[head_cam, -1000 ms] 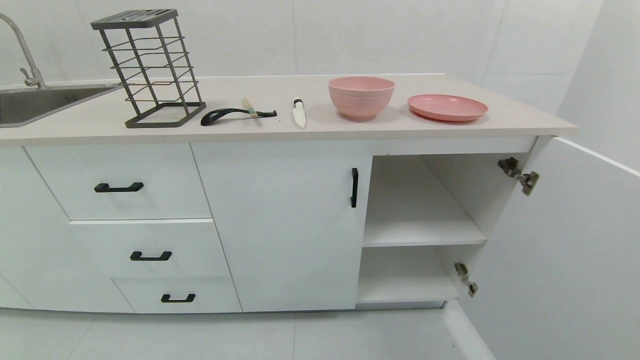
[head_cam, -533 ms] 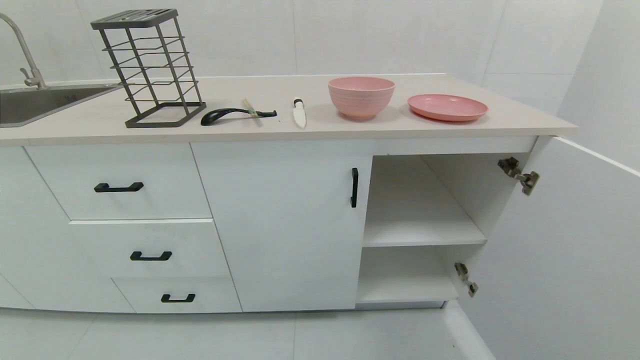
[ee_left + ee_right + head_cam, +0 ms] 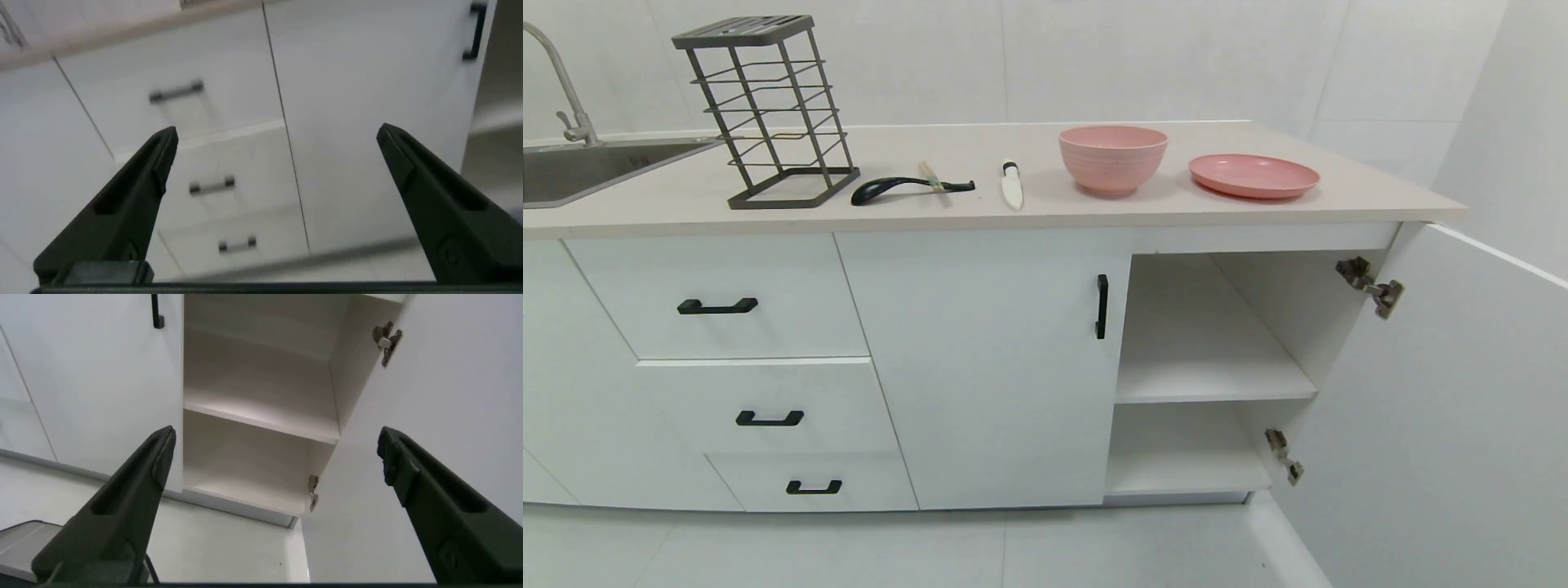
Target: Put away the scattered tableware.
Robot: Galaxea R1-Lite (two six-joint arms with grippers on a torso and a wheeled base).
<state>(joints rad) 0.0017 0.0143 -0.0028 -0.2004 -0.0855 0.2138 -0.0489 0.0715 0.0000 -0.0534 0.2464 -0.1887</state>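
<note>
On counter (image 3: 1372, 200): pink bowl (image 3: 1112, 158), pink plate (image 3: 1253, 175)

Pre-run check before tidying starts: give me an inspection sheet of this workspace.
Surface: countertop, tableware in a row.
Job's things: black spoon crossed by chopsticks; white knife; pink bowl upright; pink plate at the right end.
Clutter: wire rack near the sink.
Grippers: left gripper open, facing the drawers; right gripper open, facing the cupboard.
Cables: nothing seen.
Surroundings: door swung open, two shelves; tiled wall.

Left gripper (image 3: 276, 135) and right gripper (image 3: 276, 434): matte black, flat-sided jaws, broad at the base, tapering to narrow blunt tips.
</note>
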